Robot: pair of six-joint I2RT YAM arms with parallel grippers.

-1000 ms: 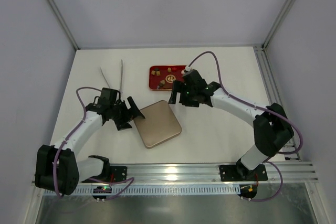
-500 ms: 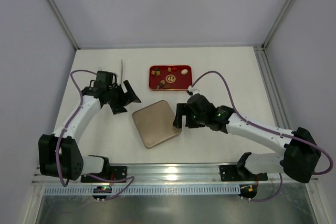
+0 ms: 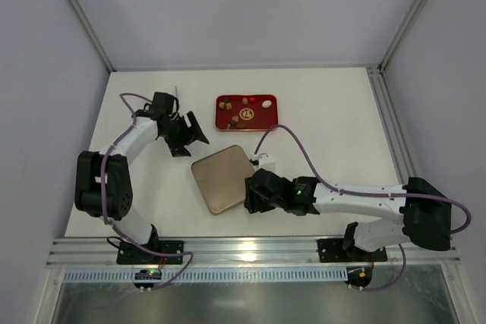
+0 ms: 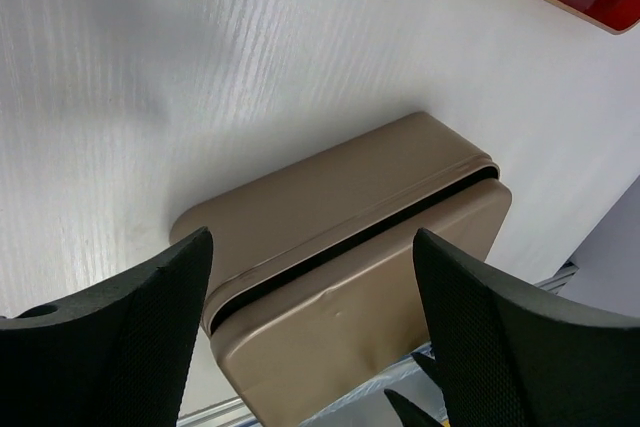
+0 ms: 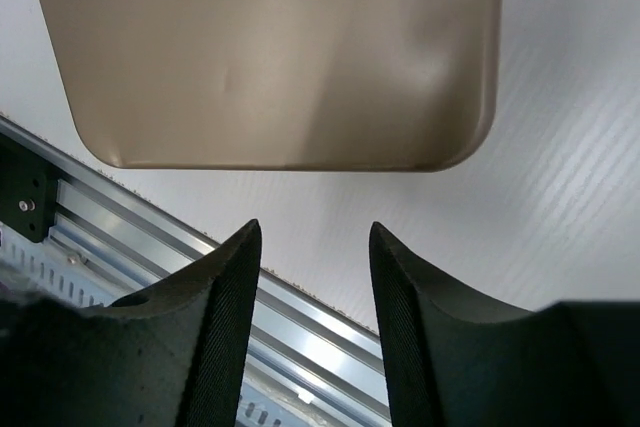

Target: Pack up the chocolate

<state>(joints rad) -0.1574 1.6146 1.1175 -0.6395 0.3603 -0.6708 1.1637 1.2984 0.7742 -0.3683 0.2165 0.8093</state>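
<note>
Gold tin (image 3: 222, 180) lidded, inside hidden, chocolates (image 3: 266, 103) tiny

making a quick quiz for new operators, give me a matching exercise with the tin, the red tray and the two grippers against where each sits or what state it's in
Things:
1. tin
2. red tray
3. left gripper
4. right gripper

Place or state:
a. open, at the tin's near right side
b. carries the chocolates
c. gold-coloured, closed
d. open, off the tin's far left corner

Pairs: 1-c, 2-b, 3-d, 4-a
</note>
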